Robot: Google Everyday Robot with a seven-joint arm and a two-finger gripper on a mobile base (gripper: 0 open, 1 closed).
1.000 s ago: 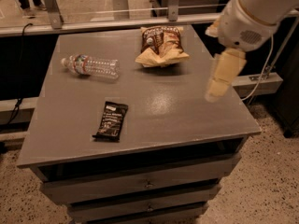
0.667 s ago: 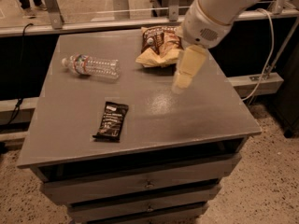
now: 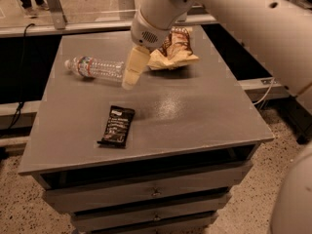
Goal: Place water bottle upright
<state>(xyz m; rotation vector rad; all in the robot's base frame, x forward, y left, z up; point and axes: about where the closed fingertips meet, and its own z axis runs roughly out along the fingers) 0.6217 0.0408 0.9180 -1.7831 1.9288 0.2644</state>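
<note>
The water bottle [image 3: 95, 68] lies on its side at the back left of the grey cabinet top [image 3: 195, 116], cap pointing left, its reddish-teal label band near the neck. My gripper [image 3: 130, 80] hangs from the white arm and hovers just above the bottle's right end, its cream fingers pointing down. The bottle's base is partly hidden behind the gripper.
A tan and brown chip bag [image 3: 173, 50] lies at the back, right of the gripper. A black snack bar wrapper [image 3: 117, 126] lies on the front left. The cabinet has drawers [image 3: 156, 194] below. The floor drops away at the cabinet's edges.
My arm has swung left across the cabinet top, from beyond the right edge, past the chip bag, to the bottle's right end. The bottle and other items have not moved.
</note>
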